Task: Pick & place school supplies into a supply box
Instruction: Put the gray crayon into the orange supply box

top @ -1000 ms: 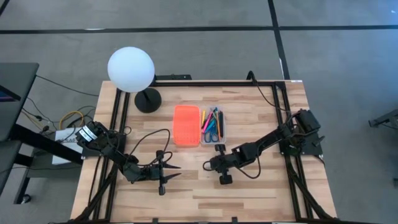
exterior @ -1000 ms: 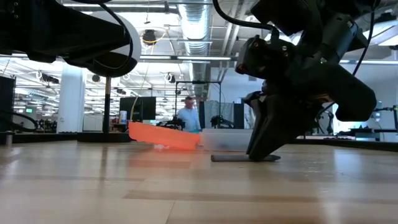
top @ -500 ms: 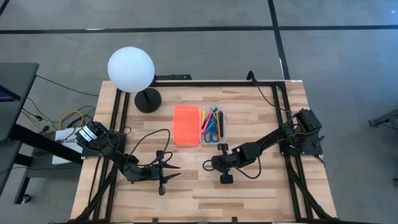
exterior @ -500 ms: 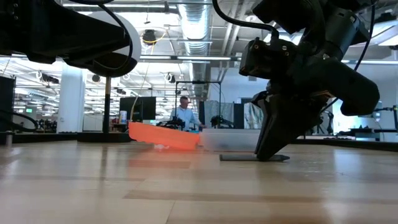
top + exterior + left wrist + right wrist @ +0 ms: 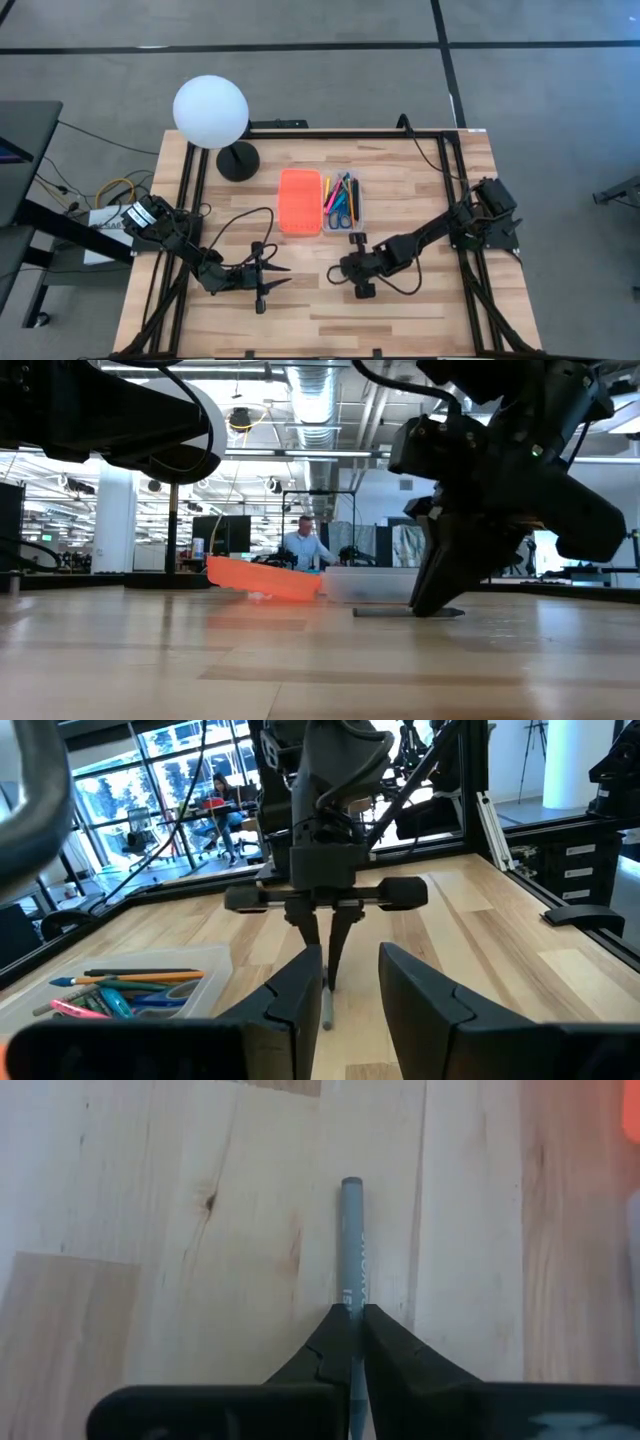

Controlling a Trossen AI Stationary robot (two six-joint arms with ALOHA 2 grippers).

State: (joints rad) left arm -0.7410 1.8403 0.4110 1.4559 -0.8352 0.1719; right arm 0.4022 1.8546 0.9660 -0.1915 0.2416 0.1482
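Observation:
A grey pen (image 5: 351,1240) lies flat on the wood, near of the supply box, and my right gripper (image 5: 350,1332) is shut on it. The pen also shows in the low view (image 5: 385,612) and under that gripper (image 5: 326,952) in the left wrist view. The supply box is a clear tray (image 5: 342,203) holding coloured pens and blue scissors, with its orange lid (image 5: 300,214) lying open beside it on the left. At the table's near left, my left gripper (image 5: 280,275) waits, level and open with nothing between its fingers. My right gripper pinches the grey pen's barrel (image 5: 351,1298) between its two fingertips, a little right of the pen's middle. The fingers (image 5: 432,592) slant down from the table's right, in line with the pen. The pen lies flat on the table (image 5: 300,660).
A white globe lamp (image 5: 210,112) on a black base (image 5: 238,160) stands at the far left. Black frame rails (image 5: 455,180) run along the table's left, right and far sides. Bare wood lies between the two grippers and along the near edge.
My right gripper has tipped a little steeper and shut its fingers on the grey pen. The pen has slid a short way toward the table's right and still lies flat on the wood.

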